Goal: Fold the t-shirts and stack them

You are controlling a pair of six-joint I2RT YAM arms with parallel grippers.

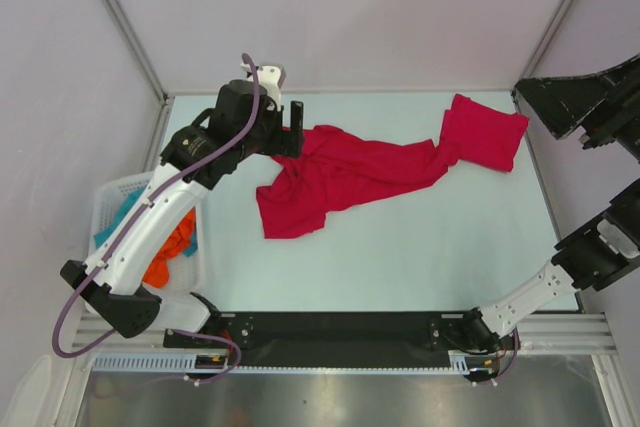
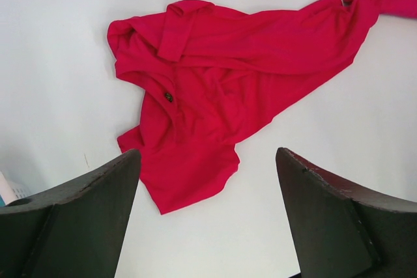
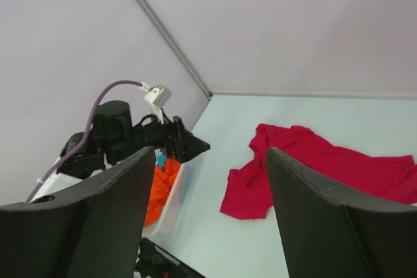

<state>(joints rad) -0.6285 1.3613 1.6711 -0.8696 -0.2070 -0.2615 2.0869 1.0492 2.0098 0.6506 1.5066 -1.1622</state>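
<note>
a: two arms, one long stretch of red cloth. top view first?
b: t-shirt (image 1: 330, 182) lies crumpled on the table (image 1: 430, 257), drawn out from left of centre toward the far right corner, where it ends in a flatter lump. one shirt or two, cannot tell. left gripper (image 1: 297, 127) is over the far left end of it, well above it, not touching. right gripper (image 1: 545, 102) is up at the right edge, well apart from the cloth
a: anything else?
b: white basket (image 1: 112, 195) at the table's left edge, orange cloth (image 1: 172, 247) and teal cloth (image 1: 112, 225) inside
a: left wrist?
b: left gripper (image 2: 207, 153) wide open, nothing between its fingers (image 2: 85, 213). t-shirt (image 2: 215, 83) below on the table (image 2: 58, 63), bunched at the left with a rolled fold on top, a long strip running to the upper right. small dark spot near the middle, too small to name
a: right wrist?
b: right gripper (image 3: 210, 151) jaws spread wide too, holding nothing, high above the table (image 3: 215, 226). t-shirt (image 3: 293, 161) lies far below, running out of view to the right. left arm (image 3: 117, 135) is near the shirt's left end, basket (image 3: 171, 206) with orange cloth (image 3: 159, 187) under it
</note>
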